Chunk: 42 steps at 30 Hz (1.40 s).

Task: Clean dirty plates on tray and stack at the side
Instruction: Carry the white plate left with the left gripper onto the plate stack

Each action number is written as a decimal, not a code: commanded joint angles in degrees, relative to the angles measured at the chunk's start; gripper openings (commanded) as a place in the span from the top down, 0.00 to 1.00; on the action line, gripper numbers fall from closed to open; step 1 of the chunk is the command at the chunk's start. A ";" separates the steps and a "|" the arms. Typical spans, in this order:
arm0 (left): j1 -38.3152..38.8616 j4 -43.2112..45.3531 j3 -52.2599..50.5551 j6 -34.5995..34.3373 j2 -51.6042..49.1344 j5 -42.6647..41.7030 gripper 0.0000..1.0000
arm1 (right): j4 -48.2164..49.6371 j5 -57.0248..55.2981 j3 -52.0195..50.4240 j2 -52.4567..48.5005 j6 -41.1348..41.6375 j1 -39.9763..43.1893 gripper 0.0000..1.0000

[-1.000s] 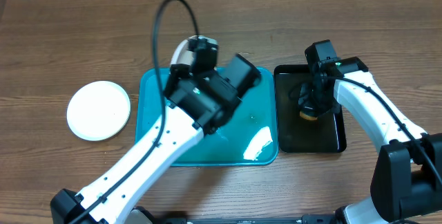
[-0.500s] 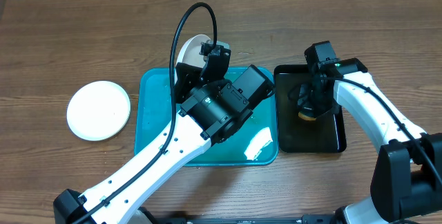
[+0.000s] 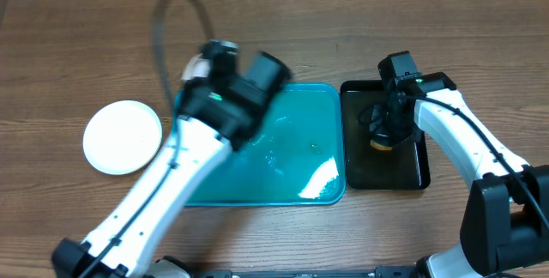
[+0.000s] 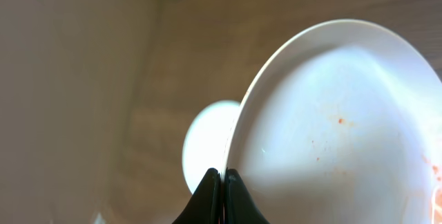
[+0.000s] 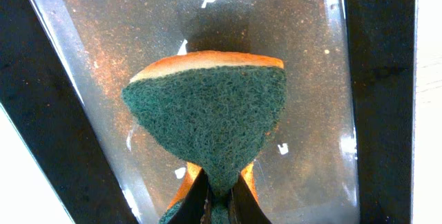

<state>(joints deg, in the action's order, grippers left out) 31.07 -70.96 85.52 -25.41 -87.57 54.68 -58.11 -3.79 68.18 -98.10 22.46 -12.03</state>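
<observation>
The left end effector is swinging left, away from the teal tray, pinching a white plate by its rim. The other white plate is lying on the table to its left, so stacking is coming. The right end effector is squeezing the sponge over the black tray.

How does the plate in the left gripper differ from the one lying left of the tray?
The held plate is pinched at its rim by the left gripper, clear of the table; the other plate lies flat and free on it. The held plate shows faint orange specks; the other plate looks clean. Both are round and white.
</observation>
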 commanded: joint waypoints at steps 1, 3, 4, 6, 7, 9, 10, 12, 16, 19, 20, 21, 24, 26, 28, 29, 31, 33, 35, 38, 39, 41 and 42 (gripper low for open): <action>-13.55 -0.15 0.15 -1.27 4.92 -14.91 0.96 | 0.11 0.07 -0.09 0.90 -0.04 0.07 0.96; -21.64 -0.13 0.15 0.09 5.11 -21.24 0.96 | 0.11 0.04 -0.09 0.92 -0.07 0.07 0.96; -25.92 -0.13 0.13 1.07 4.94 -24.96 0.96 | 0.11 0.04 -0.09 0.90 -0.07 0.07 0.96; -34.51 0.35 0.13 3.37 4.07 -32.65 0.96 | -0.02 0.07 -0.09 0.90 -0.07 0.07 0.96; -37.20 0.66 0.13 4.09 3.61 -34.56 0.96 | -0.09 0.04 -0.09 0.90 -0.07 0.07 0.96; -44.98 2.08 0.13 5.62 1.92 -39.78 0.96 | -0.31 0.04 -0.09 0.90 -0.07 0.07 0.96; -46.64 2.43 0.13 6.10 1.51 -40.98 0.96 | -0.35 0.04 -0.09 0.90 -0.07 0.07 0.96; -54.10 3.98 0.13 7.37 -0.55 -45.18 0.96 | -0.48 0.04 -0.09 0.92 -0.04 0.07 0.96; -60.43 6.43 0.11 7.65 -4.74 -47.50 0.96 | -0.55 0.07 -0.09 0.90 -0.04 0.07 0.96; -62.03 6.97 0.09 7.65 -9.25 -46.56 0.96 | -0.61 0.07 -0.09 0.90 -0.04 0.07 0.96; -62.38 7.32 0.11 7.65 -10.56 -46.58 0.96 | -0.72 0.07 -0.09 0.90 -0.04 0.07 0.96; -62.66 7.56 0.11 7.63 -11.76 -46.62 0.96 | -0.76 0.07 -0.09 0.90 -0.04 0.07 0.96; -62.77 7.52 0.11 7.65 -14.51 -46.58 0.94 | -0.74 0.07 -0.09 0.90 -0.04 0.07 0.96; -63.28 6.88 0.11 7.43 -15.98 -46.80 0.78 | -0.76 0.04 -0.09 0.90 -0.04 0.07 0.96; -63.30 6.32 0.11 6.12 -16.41 -47.08 0.59 | -0.79 0.04 -0.09 0.90 -0.07 0.07 0.96; -63.30 6.19 0.11 5.57 -16.39 -47.30 0.32 | -0.76 0.04 -0.09 0.90 -0.07 0.07 0.96; -63.28 5.38 0.15 4.20 -15.96 -47.39 0.21 | -0.74 0.07 -0.09 0.92 -0.07 0.07 0.96; -63.25 4.90 0.15 4.26 -14.75 -50.51 0.17 | -0.68 0.13 -0.09 0.90 -0.26 0.07 0.96; -63.08 5.05 0.15 5.25 -12.17 -56.68 0.15 | 0.61 5.09 -0.09 0.92 -5.14 0.24 0.96; -60.19 6.16 0.15 8.92 -7.37 -64.70 0.14 | 2.16 10.54 -0.07 0.92 -9.25 1.07 0.96; -58.93 6.27 0.15 9.73 -6.12 -65.77 0.14 | 2.62 11.58 -0.07 0.92 -9.25 1.62 0.96; -56.02 6.10 0.15 11.26 -3.85 -66.84 0.14 | 3.39 13.03 -0.07 0.92 -9.25 2.45 0.96; -52.28 5.57 0.15 12.68 -1.88 -67.25 0.13 | 4.24 15.10 -0.07 0.90 -9.25 3.37 0.96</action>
<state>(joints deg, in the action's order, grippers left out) -27.62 -64.77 85.49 -17.39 -94.96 -6.50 -55.11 5.72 68.07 -98.10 15.07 -10.50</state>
